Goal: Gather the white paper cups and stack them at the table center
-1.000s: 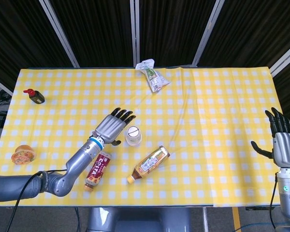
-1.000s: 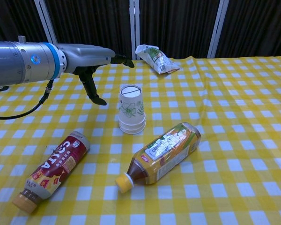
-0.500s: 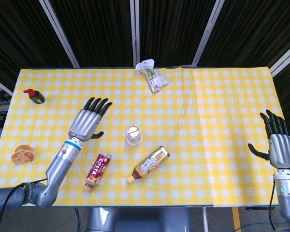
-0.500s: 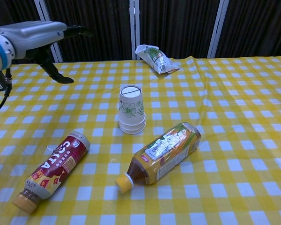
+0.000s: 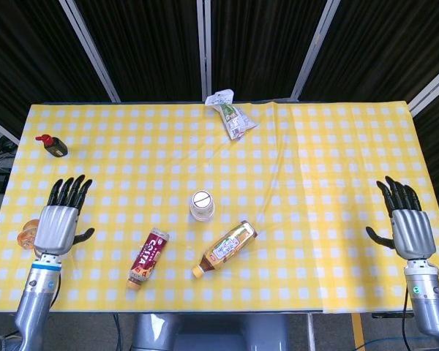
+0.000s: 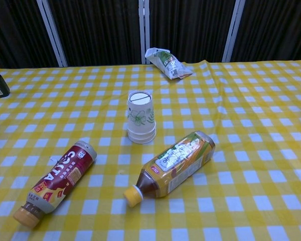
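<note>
Orange snack cup (image 5: 26, 234) half hidden behind left hand (image 5: 58, 223). Both hands absent from chest view. Left hand fingers (image 5: 67, 191) spread, released, empty; right hand (image 5: 404, 225) same. White paper cups (image 6: 140, 117) stacked upside down, floral print, on table (image 5: 329, 168) centre, well apart from both hands' fingers, between them.
</note>
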